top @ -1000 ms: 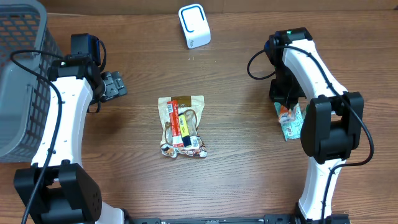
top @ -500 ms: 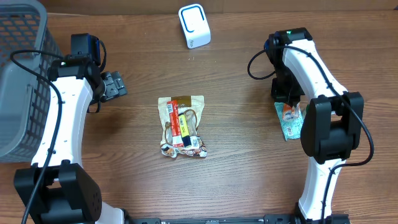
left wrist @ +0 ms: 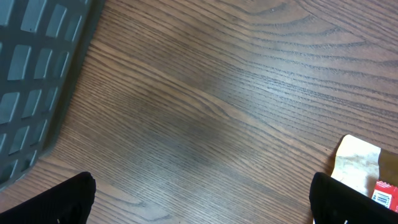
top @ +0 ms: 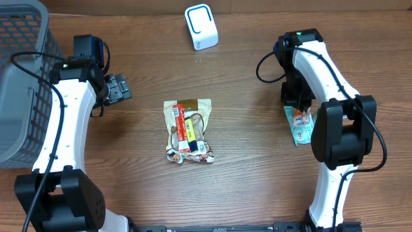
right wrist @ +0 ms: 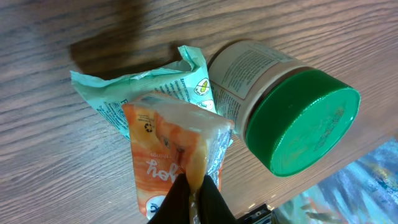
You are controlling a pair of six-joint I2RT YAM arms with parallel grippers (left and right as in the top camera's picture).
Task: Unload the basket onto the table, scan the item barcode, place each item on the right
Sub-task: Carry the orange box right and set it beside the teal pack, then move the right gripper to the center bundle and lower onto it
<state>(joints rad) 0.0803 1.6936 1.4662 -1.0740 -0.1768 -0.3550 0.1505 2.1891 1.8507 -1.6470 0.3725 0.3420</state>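
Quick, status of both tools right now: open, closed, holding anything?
Left tool: open, holding nothing.
Right tool: closed on the orange pouch.

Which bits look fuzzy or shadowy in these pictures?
Right wrist view: the green-lidded round jar is sharp, the blue corner beside it blurry, a dark shadow top left. Left wrist view: the left hand shows black fingertips as soft blobs. Overhead view: sharp, evenly lit.
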